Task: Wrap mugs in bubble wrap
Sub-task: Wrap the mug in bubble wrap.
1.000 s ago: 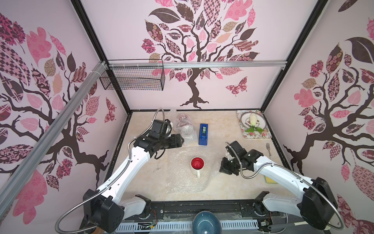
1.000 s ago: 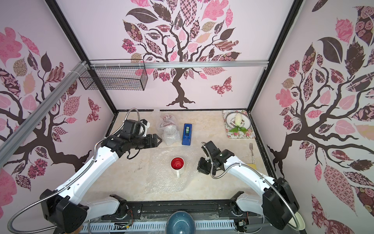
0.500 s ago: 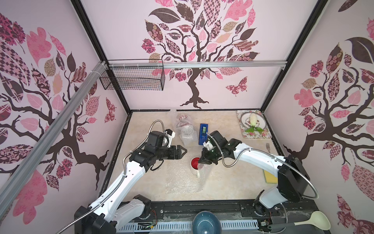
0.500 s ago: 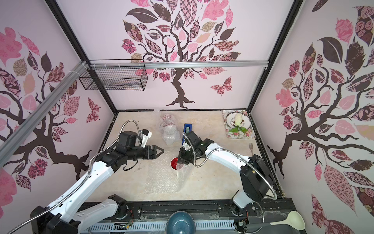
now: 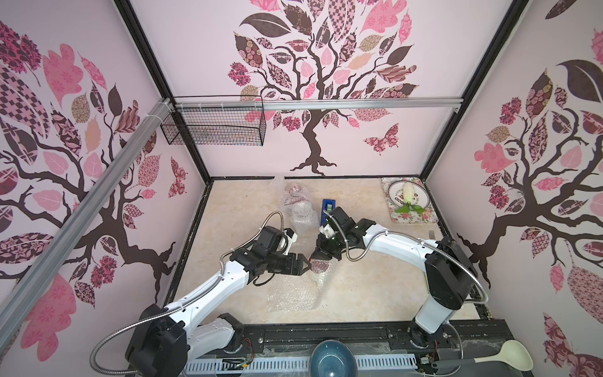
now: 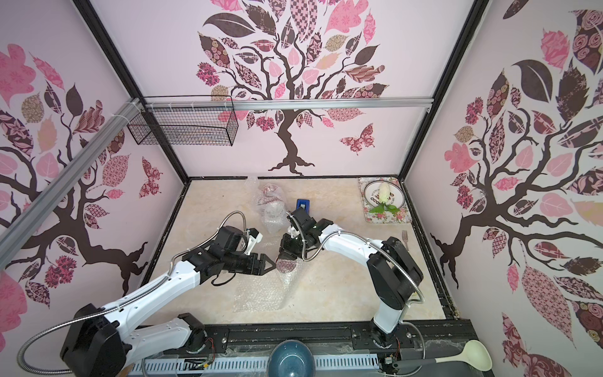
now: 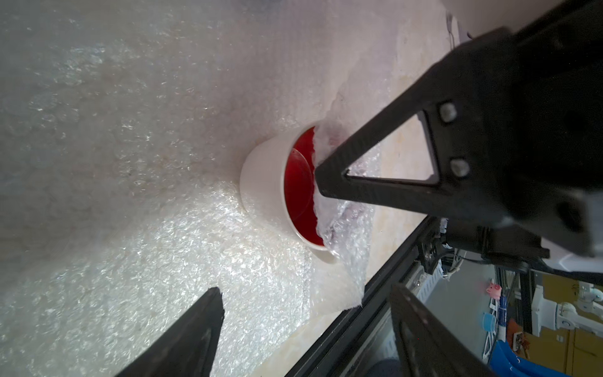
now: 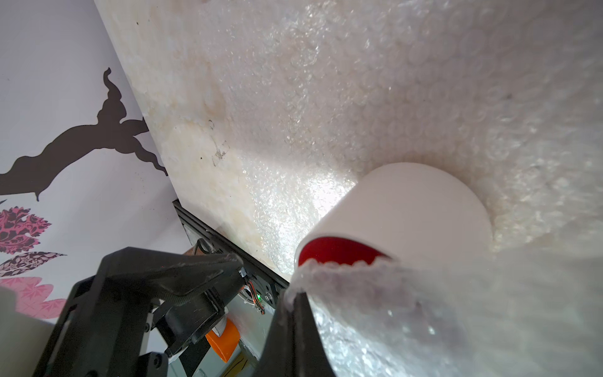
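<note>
A white mug with a red inside (image 7: 264, 182) stands on a clear bubble wrap sheet (image 5: 293, 297) at mid-table. My right gripper (image 5: 321, 254) is shut on the sheet's edge and holds it up over the mug's mouth (image 8: 339, 254), so in both top views the mug (image 6: 287, 265) shows only through the plastic. My left gripper (image 5: 306, 262) is open just left of the mug, with nothing between its fingers (image 7: 208, 313). A bundle of bubble wrap (image 5: 295, 192) (image 5: 303, 215) with a mug inside lies at the back.
A blue tape dispenser (image 5: 328, 205) lies behind the right arm. A floral tray with a plate (image 5: 411, 215) sits at the back right, with a fork (image 5: 430, 233) near it. A blue bowl (image 5: 332, 359) and a ladle (image 5: 509, 355) rest on the front rail.
My right gripper has come from the sheet's right side, drawing the edge up and left over the mug. My left arm has swung forward from the back left to beside the mug.
</note>
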`<state>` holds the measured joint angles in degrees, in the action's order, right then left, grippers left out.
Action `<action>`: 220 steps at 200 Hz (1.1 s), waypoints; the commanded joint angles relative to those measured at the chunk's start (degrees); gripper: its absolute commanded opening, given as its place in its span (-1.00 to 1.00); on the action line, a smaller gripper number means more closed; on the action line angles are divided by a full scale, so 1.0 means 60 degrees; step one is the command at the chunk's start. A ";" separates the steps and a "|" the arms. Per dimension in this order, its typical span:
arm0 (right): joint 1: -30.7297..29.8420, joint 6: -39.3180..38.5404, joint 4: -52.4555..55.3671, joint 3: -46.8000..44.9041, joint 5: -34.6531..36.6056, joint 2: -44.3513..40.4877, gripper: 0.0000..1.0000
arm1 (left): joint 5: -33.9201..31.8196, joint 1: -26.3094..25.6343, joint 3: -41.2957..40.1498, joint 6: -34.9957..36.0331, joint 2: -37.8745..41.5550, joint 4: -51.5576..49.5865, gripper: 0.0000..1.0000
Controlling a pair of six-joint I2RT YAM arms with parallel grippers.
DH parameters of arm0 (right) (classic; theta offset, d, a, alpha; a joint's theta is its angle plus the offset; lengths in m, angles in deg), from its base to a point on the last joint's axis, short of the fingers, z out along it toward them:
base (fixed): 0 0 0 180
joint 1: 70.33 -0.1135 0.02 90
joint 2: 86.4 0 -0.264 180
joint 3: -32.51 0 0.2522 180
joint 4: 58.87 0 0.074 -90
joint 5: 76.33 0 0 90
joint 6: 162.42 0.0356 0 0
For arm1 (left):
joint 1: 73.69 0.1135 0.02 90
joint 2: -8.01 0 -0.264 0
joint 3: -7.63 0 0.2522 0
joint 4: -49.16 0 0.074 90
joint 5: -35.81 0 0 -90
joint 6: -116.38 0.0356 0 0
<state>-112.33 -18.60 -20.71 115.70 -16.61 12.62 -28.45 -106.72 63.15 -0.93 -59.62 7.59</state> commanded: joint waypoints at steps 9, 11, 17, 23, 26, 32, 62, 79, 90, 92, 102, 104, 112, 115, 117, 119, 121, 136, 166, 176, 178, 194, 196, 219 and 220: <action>-0.0018 0.0131 0.0165 0.0508 -0.0067 0.0254 -1.00 | 0.0101 -0.0015 -0.0199 -0.0493 -0.0736 0.1385 0.66; -0.0021 0.0131 0.0166 0.0505 -0.0066 0.0254 -1.00 | 0.0152 -0.0009 -0.0186 -0.0529 -0.0801 0.1384 0.66; -0.0017 0.0162 0.0174 0.0509 -0.0080 0.0267 -1.00 | 0.0307 -0.0002 -0.0188 -0.0611 -0.0960 0.1522 0.66; -0.0024 0.0170 0.0194 0.0513 -0.0085 0.0269 -1.00 | 0.0491 -0.0003 -0.0284 -0.0728 -0.1029 0.1843 0.65; -0.0018 0.0165 0.0206 0.0530 -0.0082 0.0269 -1.00 | 0.0556 -0.0022 -0.0344 -0.0752 -0.1070 0.1992 0.66; -0.0018 0.0169 0.0216 0.0543 -0.0071 0.0282 -1.00 | 0.0628 -0.0044 -0.0431 -0.0762 -0.1120 0.2221 0.66; -0.0017 0.0270 0.0221 0.0757 -0.0203 0.0313 -1.00 | 0.0003 -0.0047 -0.0246 -0.0440 -0.1938 0.1663 0.66; -0.0011 0.0279 0.0552 0.0965 -0.0152 0.0272 -0.74 | -0.0177 -0.0049 -0.0064 -0.0471 -0.2419 0.1615 0.64; 0.0023 0.0291 0.1000 0.1134 0.0040 0.0148 -0.28 | -0.0253 -0.0051 -0.0053 -0.0511 -0.2547 0.1710 0.64; 0.0015 0.0307 0.1059 0.1156 0.0067 0.0107 -0.23 | -0.0274 -0.0047 -0.0058 -0.0519 -0.2564 0.1718 0.64; 0.0086 0.0341 0.1350 0.1272 0.0256 -0.0146 -0.04 | -0.0382 -0.0051 -0.0075 -0.0502 -0.2635 0.1707 0.64; 0.0108 0.0348 0.1429 0.1296 0.0297 -0.0201 0.00 | -0.0390 -0.0047 -0.0068 -0.0484 -0.2652 0.1702 0.64; 0.0240 0.0372 0.1915 0.1410 0.0596 -0.0489 0.16 | -0.0380 -0.0057 -0.0055 -0.0450 -0.2671 0.1678 0.63; 0.0303 0.0362 0.2088 0.1426 0.0717 -0.0626 0.21 | -0.0379 -0.0053 -0.0059 -0.0444 -0.2661 0.1666 0.63; 0.0367 0.0361 0.2185 0.1426 0.0771 -0.0713 0.24 | -0.0364 -0.0047 -0.0060 -0.0436 -0.2659 0.1663 0.63; 0.0416 0.0361 0.2278 0.1419 0.0832 -0.0823 0.27 | -0.0353 -0.0046 -0.0060 -0.0434 -0.2644 0.1662 0.63; 0.0483 0.0364 0.2350 0.1399 0.0881 -0.0916 0.30 | -0.0350 -0.0046 -0.0060 -0.0426 -0.2629 0.1669 0.63; 0.1022 0.0374 0.2862 0.1192 0.1169 -0.1796 0.44 | -0.0264 -0.0054 -0.0058 -0.0443 -0.2499 0.1706 0.63; 0.1556 -0.0105 0.3661 0.0691 0.1780 -0.2989 0.62 | 0.0086 -0.0057 -0.0001 -0.0494 -0.2427 0.1820 0.62; 0.1564 -0.0269 0.3690 0.0371 0.1530 -0.3003 0.63 | 0.0168 -0.0060 -0.0002 -0.0462 -0.2474 0.1838 0.61; 0.1565 -0.0291 0.3647 0.0288 0.1432 -0.2999 0.63 | 0.0187 -0.0053 -0.0002 -0.0459 -0.2480 0.1838 0.61; 0.1433 -0.0399 0.3381 -0.0230 0.0844 -0.2807 0.63 | 0.0211 -0.0050 -0.0002 -0.0402 -0.2522 0.1812 0.60; 0.1375 -0.0401 0.3314 -0.0280 0.0821 -0.2774 0.63 | 0.0231 -0.0058 -0.0002 -0.0400 -0.2533 0.1809 0.61; 0.0681 -0.0347 0.2877 -0.0504 0.0811 -0.2333 0.63 | 0.0237 -0.0052 -0.0017 -0.0301 -0.2505 0.1773 0.60; 0.0662 -0.0345 0.2865 -0.0501 0.0820 -0.2314 0.63 | 0.0237 -0.0049 -0.0031 -0.0299 -0.2508 0.1783 0.60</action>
<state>-104.92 -20.02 -3.60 114.33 -10.51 -4.95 -27.23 -106.85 61.88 -4.06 -74.79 18.62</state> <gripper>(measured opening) 0.816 0.800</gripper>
